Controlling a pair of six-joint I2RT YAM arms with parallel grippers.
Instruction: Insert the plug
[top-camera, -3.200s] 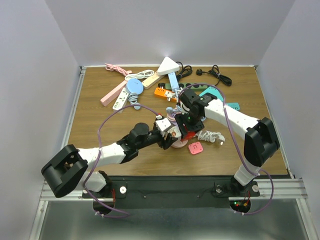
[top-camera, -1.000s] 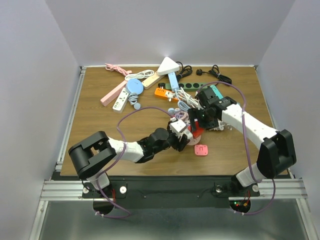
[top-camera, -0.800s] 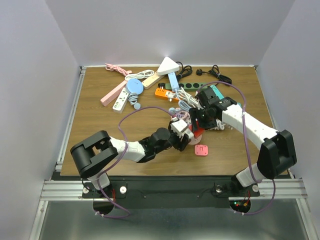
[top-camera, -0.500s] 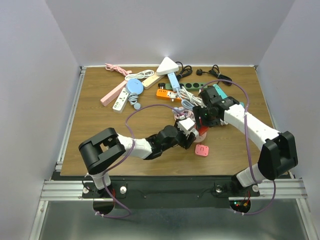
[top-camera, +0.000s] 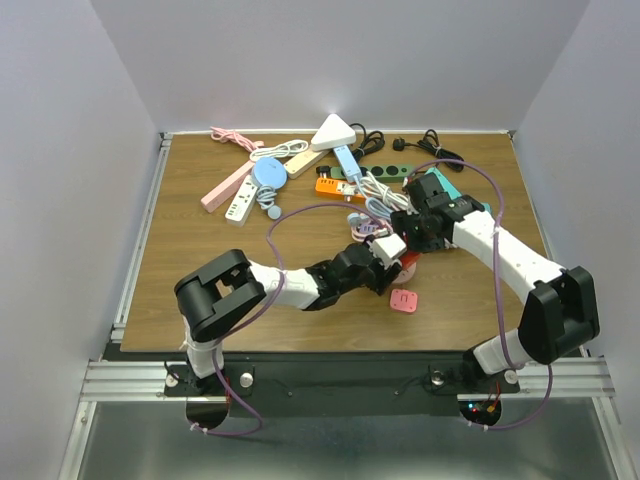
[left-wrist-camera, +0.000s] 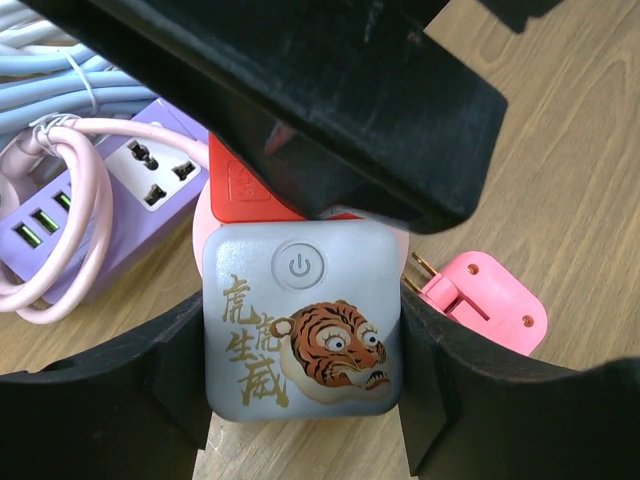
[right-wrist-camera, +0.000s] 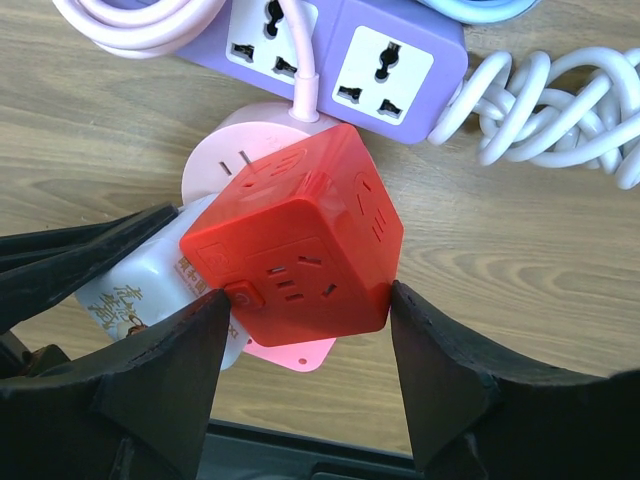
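- While my left gripper (left-wrist-camera: 300, 385) clamps the tiger-print adapter (left-wrist-camera: 300, 320) between both fingers, its top edge touches the red socket cube (right-wrist-camera: 300, 235)
- My right gripper (right-wrist-camera: 305, 300) pinches that cube by two sides, just beside the purple power strip (right-wrist-camera: 345, 50)

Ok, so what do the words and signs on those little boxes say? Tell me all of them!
"虎虎生威" in gold letters, beside a tiger picture, on the grey cube.
A power-button sign, with no words, near that cube's top edge.
On the red cube: a raised mark, too faint to read.
On the grey cube's side, in the right wrist view: small print, too small to read.
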